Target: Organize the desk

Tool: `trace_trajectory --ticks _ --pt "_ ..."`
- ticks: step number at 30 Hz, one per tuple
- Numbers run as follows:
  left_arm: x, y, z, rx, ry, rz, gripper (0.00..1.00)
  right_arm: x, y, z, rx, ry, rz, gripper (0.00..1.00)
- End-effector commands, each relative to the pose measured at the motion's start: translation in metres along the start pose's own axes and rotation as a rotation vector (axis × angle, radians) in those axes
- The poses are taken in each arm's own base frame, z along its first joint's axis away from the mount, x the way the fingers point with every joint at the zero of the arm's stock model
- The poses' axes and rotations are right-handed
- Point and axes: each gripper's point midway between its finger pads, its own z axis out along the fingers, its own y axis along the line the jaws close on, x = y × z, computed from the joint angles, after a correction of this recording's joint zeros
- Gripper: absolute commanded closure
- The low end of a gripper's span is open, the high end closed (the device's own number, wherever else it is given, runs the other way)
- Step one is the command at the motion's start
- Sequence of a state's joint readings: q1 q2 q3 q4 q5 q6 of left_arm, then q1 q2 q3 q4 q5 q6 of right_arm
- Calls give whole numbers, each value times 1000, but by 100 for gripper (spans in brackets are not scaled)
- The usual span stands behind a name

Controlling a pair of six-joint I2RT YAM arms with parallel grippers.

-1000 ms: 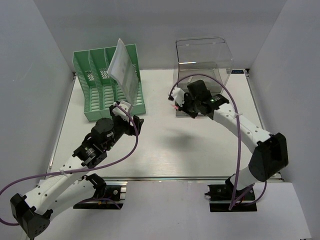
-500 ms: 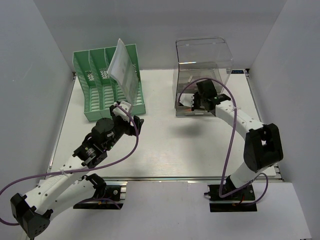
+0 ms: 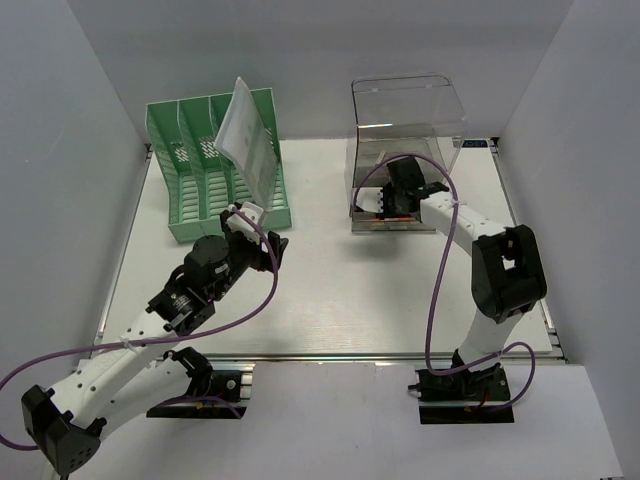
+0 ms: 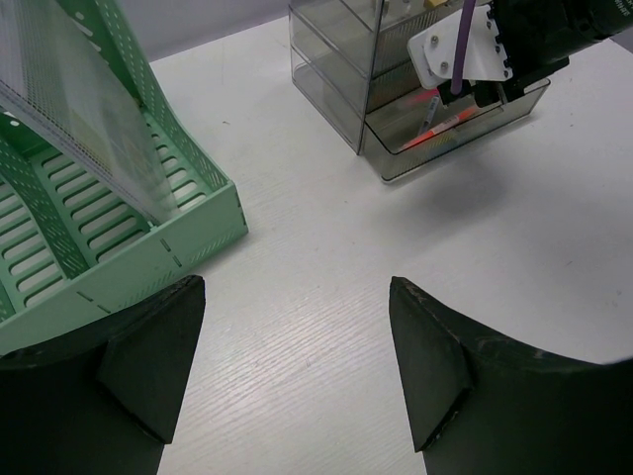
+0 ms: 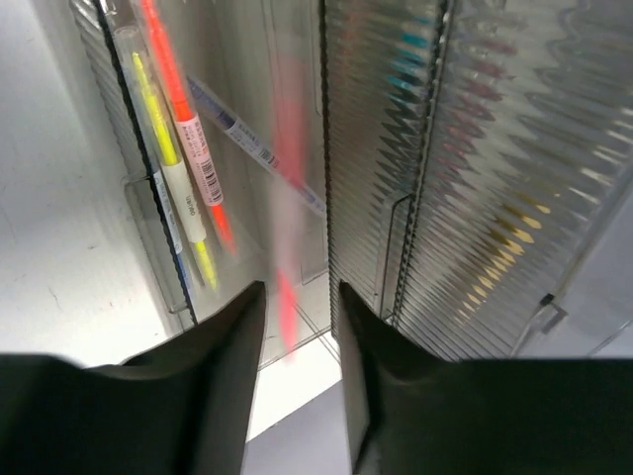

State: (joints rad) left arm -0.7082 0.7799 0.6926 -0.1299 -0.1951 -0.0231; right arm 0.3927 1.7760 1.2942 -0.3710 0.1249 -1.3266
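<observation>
Right pincer [image 5: 301, 307] advanced over drawer [image 4: 450, 148], rack [image 3: 200, 200] apart

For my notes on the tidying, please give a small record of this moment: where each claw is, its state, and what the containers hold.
Left claw: open, empty, above the desk, near the green file rack
Right claw: parted, over the open drawer of the clear drawer box; a blurred red pen in the gap
Drawer contents: several pens
Rack contents: one sheet, leaning
</observation>
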Motion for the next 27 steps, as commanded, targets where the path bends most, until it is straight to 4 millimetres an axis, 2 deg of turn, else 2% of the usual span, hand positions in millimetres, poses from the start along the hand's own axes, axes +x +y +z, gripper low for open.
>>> trace_trajectory --ticks 1,2,3,6,8,9,10,11,12,13,14,18,21,27 --pt "4 -1 1 5 5 5 15 -6 -27 -10 71 -35 11 58" --pt "3 -1 0 5 2 5 15 4 -30 -13 78 -31 57 56" --pt "2 -1 0 5 -1 4 15 -12 -28 -19 71 -85 51 56" --pt "2 -1 0 10 -4 5 16 -16 -24 -32 54 -123 93 48" --pt "1 -2 0 12 -5 3 15 -21 -20 -35 32 -167 113 51" --pt "1 -2 0 12 -5 5 15 -26 -19 -39 8 -220 149 57" --pt "2 -2 0 12 -2 4 15 -28 1 -41 -86 -239 165 67" --pt "2 -1 -1 12 -2 6 15 -33 4 -48 -128 -278 171 100" --pt "1 -2 -1 13 -4 5 15 -42 16 -49 -189 -349 155 100" --pt "0 -2 -1 13 -8 3 15 -39 39 -53 -282 -357 148 100" --pt "0 -2 -1 15 -7 3 15 -40 55 -50 -341 -374 129 100" --pt "-1 -3 -2 19 -10 3 15 -31 85 -34 -413 -345 85 100" --pt "-1 -4 -1 24 -10 4 15 -26 91 -19 -430 -320 81 100" --pt "-3 -5 -2 32 -15 3 15 -13 78 17 -323 -228 132 100"
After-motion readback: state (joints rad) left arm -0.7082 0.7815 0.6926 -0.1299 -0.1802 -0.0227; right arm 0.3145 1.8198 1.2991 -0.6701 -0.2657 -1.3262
